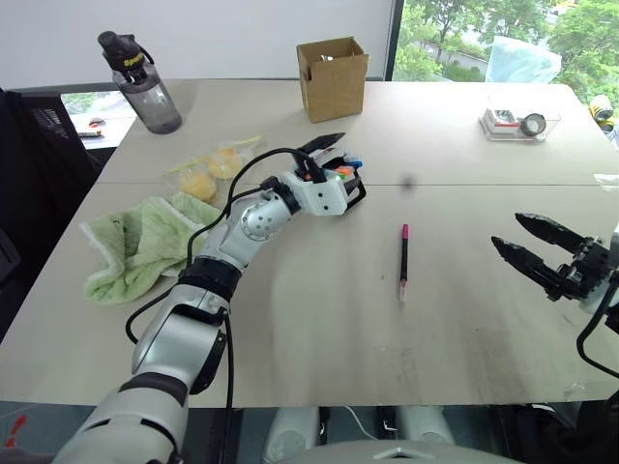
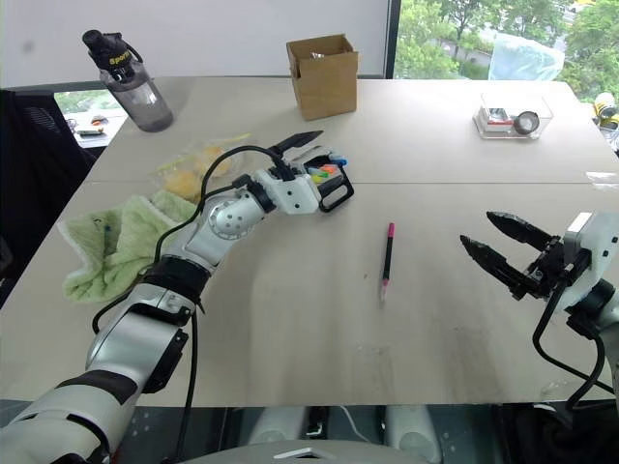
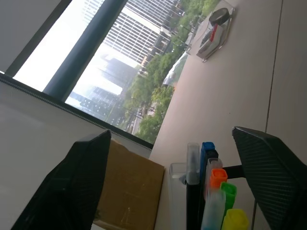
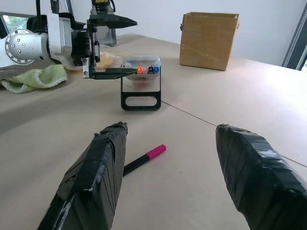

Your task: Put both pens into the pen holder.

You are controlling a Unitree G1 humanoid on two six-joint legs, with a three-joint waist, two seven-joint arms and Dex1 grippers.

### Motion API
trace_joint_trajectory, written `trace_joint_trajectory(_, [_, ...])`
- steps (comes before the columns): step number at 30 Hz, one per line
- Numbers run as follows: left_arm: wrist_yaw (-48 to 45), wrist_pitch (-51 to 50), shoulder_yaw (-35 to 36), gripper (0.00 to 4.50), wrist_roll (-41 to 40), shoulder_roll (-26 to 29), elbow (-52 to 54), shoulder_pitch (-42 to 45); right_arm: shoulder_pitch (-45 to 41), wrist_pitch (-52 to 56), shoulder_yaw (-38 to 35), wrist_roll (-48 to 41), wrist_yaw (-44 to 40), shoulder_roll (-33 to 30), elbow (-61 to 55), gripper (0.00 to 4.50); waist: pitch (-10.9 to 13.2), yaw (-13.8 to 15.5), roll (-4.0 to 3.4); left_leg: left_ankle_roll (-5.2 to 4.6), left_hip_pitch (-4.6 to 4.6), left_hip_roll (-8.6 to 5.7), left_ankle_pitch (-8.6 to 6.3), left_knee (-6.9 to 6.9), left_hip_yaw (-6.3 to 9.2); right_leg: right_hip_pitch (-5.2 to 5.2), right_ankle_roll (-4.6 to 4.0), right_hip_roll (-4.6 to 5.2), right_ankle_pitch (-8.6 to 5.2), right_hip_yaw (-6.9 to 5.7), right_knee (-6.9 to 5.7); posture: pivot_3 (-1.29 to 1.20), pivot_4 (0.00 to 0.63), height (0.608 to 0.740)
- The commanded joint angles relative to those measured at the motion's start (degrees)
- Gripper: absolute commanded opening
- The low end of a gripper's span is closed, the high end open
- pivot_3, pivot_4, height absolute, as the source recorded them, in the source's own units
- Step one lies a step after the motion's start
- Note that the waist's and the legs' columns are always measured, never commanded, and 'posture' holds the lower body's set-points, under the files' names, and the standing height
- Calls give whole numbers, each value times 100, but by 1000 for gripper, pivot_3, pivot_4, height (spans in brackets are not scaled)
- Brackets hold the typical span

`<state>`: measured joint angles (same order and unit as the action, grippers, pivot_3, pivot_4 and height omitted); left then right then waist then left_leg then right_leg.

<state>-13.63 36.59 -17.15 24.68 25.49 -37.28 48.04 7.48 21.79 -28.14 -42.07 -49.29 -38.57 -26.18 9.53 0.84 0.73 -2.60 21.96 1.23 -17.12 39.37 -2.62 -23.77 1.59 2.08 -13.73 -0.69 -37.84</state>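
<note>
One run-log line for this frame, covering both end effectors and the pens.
left end effector: open over clear plastic pen holder with black frame | right end effector: open, empty | black pen with pink cap: lying on table

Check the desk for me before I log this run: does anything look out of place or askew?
One pink-capped pen lies loose on the bare table, outside the pen holder. A green towel sits crumpled at the table's left edge.

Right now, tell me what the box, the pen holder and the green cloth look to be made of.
Box: brown corrugated cardboard, matte, flaps open.
Pen holder: clear, glossy plastic, markers visible through it, on a black frame, probably plastic.
Green cloth: soft, fuzzy fabric, likely terry or microfibre, lying crumpled.
</note>
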Motion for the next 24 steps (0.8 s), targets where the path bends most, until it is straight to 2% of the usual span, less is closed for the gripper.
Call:
trace_joint_trajectory(1, [43,105,130,4338,-113,6,50,84,-44,-55,81,62,54,-57,-137,3144,0,0,0,1,0,0,1,0,0,0,0,0,0,0,0,0,150,736])
trace_joint_trajectory(4, [-575,94,266,4338,-957,-174,298,-101,-86,265,600,153,442,104,-401,3144,0,0,0,1,0,0,1,0,0,0,0,0,0,0,-1,0,150,736])
trace_joint_trajectory(6, [-1229,-169,375,4338,-1851,-314,718,-329,-148,370,1098,434,738,250,-507,3144,-1,-11,0,10,-2,1,6,1,-2,0,0,1,0,0,-3,0,150,736])
trace_joint_trajectory(8, [-2207,-1237,513,4338,-3164,-442,1518,-738,-369,538,1775,1038,1407,518,-500,3144,-1,-32,-1,26,-2,5,15,1,-3,-2,0,6,0,2,-8,0,150,736])
trace_joint_trajectory(10, [-2944,-2184,551,4338,-4019,-320,2338,-1160,-518,652,2358,1660,1882,674,-470,3144,-2,-71,-3,29,-2,7,17,6,-5,-3,-1,15,0,4,-13,0,150,736])
trace_joint_trajectory(13, [-3588,-3624,628,4338,-4826,240,3534,-1726,-737,842,3030,2573,2615,890,-378,3144,-2,-139,-2,32,-1,7,18,7,-1,-5,-2,12,0,3,-15,0,150,736])
trace_joint_trajectory(17, [-3966,-5409,1075,4338,-5896,1201,4805,-2230,-940,1446,3357,2604,3038,1393,-613,3144,-2,-155,-3,35,-3,8,20,7,5,-5,-2,1,-1,3,-17,0,150,736])
trace_joint_trajectory(20, [-4254,-6209,1373,4338,-6206,1919,5235,-2543,-1109,1893,3694,2817,3181,1472,-669,3144,-2,-146,-3,34,-3,6,20,6,7,-3,-2,2,-1,2,-15,0,150,736])
trace_joint_trajectory(24, [-4548,-6762,1647,4338,-6310,2549,5483,-2849,-1459,2696,4026,2808,3318,1703,-617,3144,-2,-142,1,29,-2,1,16,6,7,-2,-1,3,-2,1,-11,0,150,736])
